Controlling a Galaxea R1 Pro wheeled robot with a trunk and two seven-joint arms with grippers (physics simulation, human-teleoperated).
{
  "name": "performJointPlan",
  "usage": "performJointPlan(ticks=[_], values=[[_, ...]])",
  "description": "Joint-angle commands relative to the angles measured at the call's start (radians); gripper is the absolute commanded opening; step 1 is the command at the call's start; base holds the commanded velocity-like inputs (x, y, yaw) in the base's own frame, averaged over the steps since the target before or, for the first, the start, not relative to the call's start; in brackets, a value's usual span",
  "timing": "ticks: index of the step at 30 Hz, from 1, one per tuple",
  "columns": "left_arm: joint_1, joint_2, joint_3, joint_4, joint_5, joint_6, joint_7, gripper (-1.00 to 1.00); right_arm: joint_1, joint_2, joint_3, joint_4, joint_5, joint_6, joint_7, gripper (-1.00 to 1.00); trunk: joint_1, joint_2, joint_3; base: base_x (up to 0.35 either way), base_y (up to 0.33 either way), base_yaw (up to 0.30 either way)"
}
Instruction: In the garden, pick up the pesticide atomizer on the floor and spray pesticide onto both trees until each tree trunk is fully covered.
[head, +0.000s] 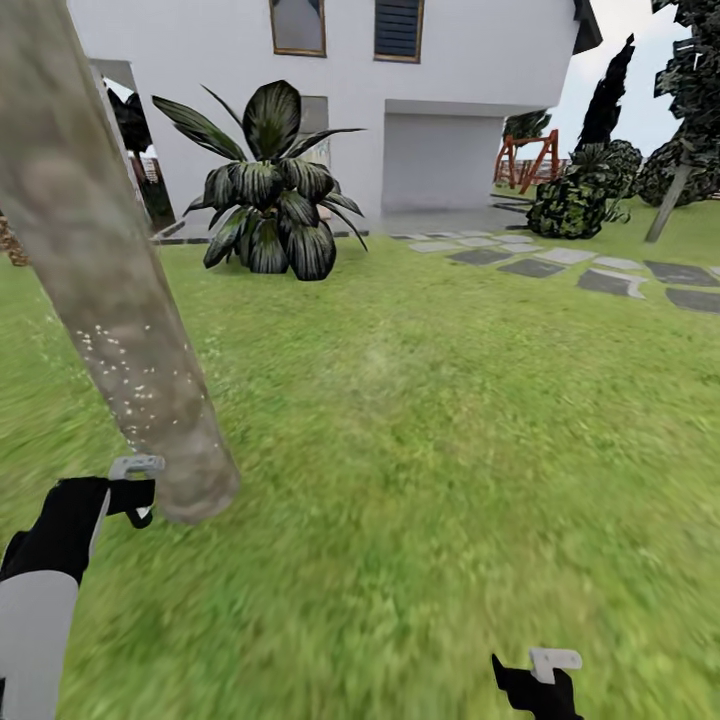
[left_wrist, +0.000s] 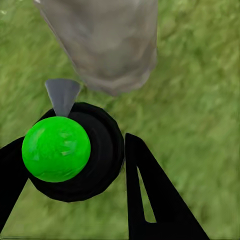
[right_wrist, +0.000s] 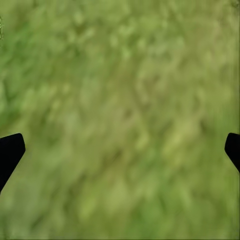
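A thick mottled grey-brown tree trunk (head: 100, 270) leans across the left of the head view, dotted with white specks on its lower part. Its base (left_wrist: 107, 45) stands in the lawn just beyond my left gripper (head: 135, 498). That gripper (left_wrist: 75, 150) is shut on the pesticide atomizer (left_wrist: 75, 155), a black round body with a bright green ball top. The atomizer's grey nozzle (left_wrist: 62, 95) points toward the trunk base. My right gripper (head: 540, 682) hangs low over grass, its fingers (right_wrist: 10, 152) wide open. A second tree with a leaning trunk (head: 668, 205) stands far right.
A broad-leaved dark plant (head: 268, 195) grows ahead in front of the white house (head: 450, 110). Grey stepping stones (head: 600, 275) cross the lawn at right, with round dark bushes (head: 570, 205) behind them. Open grass (head: 420, 450) spreads to the right of the trunk.
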Motion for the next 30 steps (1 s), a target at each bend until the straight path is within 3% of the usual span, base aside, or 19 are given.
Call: performJointPlan(ticks=[1, 4, 6, 22, 30], values=[[0.000, 0.000, 0.000, 0.001, 0.001, 0.000, 0.002, -1.00, 0.000, 0.000, 0.000, 0.000, 0.000, 0.000, 0.000, 1.00, 0.000, 0.000, 0.000, 0.228, -0.199, 0.232], [0.001, 0.000, 0.021, 0.044, 0.002, 0.000, 0.079, -1.00, 0.000, 0.000, 0.000, -0.001, 0.001, 0.000, 0.000, 1.00, 0.000, 0.000, 0.000, 0.239, -0.188, 0.268], [0.001, -0.001, 0.028, 0.051, 0.004, 0.000, 0.097, -1.00, 0.000, 0.000, 0.000, -0.001, 0.001, 0.000, 0.000, 1.00, 0.000, 0.000, 0.000, 0.239, -0.188, 0.274], [0.001, -0.003, 0.030, 0.052, 0.006, 0.000, 0.104, -1.00, 0.000, 0.000, 0.000, -0.001, 0.001, 0.000, 0.000, 1.00, 0.000, 0.000, 0.000, 0.055, -0.265, 0.023], [0.001, -0.002, 0.036, 0.052, 0.005, 0.000, 0.106, -1.00, 0.000, 0.000, 0.000, -0.001, 0.000, 0.000, 0.000, 1.00, 0.000, 0.000, 0.000, 0.000, -0.276, 0.229]])
